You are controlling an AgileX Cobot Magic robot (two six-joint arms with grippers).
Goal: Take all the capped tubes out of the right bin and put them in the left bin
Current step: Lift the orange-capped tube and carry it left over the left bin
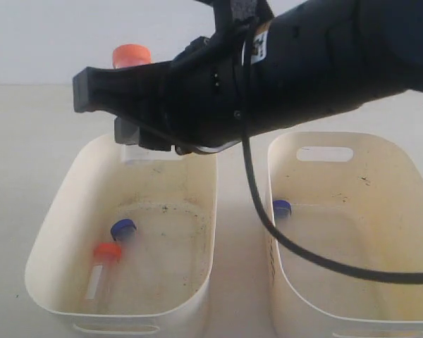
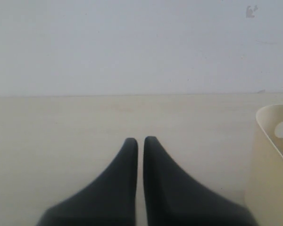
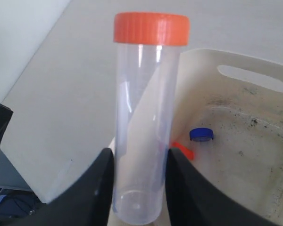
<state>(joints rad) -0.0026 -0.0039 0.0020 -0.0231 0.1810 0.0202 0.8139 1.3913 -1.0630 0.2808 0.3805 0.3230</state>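
**Clearances.** R gripper (image 1: 120,116) hangs above the far end of the left bin (image 1: 56,225), over the rim by the slot handle. Its arm comes across from the right and hides that bin's far right corner. The bin floor is open toward the near end and the right side. The two bins stand apart, w/ a narrow strip of table (image 1: 28,141) between them. A black cable (image 1: 303,252) droops from the arm across the mouth of the right bin (image 1: 402,176).

**Item.** Held tube (image 1: 132,55): clear body, orange-red cap, upright, cap up. R gripper is clenched on its lower body, one finger each side. The cap stands well above the fingers (image 3: 179,188).

**Other tubes.**
- Left bin: blue-capped tube (image 1: 123,229) and second orange tube (image 1: 104,264), just beside each other, left of centre. The orange one lies w/ its cap toward the far end.
- Right bin: last blue tube (image 1: 282,208), against the wall nearest the left bin.

**View differences.**
- R wrist view shows the grip plainly; in the ext. view the arm covers most of the tube body.
- Only the L wrist view shows the L gripper (image 2: 140,141) plainly. Its fingers are closed together w/ a hairline gap, holding nothing, over bare table.
- A tub corner (image 2: 273,141) sits at that frame's edge; cannot tell which bin it is.
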